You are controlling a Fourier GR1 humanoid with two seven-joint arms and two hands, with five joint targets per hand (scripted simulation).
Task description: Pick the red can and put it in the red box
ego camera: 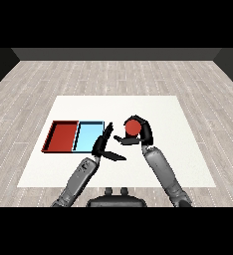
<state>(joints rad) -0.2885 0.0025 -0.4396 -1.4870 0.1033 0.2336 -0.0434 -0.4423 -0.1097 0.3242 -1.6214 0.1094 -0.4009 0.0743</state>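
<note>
The right hand (141, 133) curls round the red can (132, 127), held right of the trays. The left hand (104, 144), fingers straight, is beside the blue tray (88, 135). Neither it nor the red tray (61, 136) holds anything.

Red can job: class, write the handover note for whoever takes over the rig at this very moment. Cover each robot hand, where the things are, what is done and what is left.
Right robot hand: curled round the red can, to the right of both trays.
Left robot hand: open, fingers straight, holding nothing, by the light blue tray's near right corner.
Red tray: left of the blue one, nothing in it.
Done: can grasped.
Left: carry it left past the blue tray, set it in the red tray, let go.
</note>
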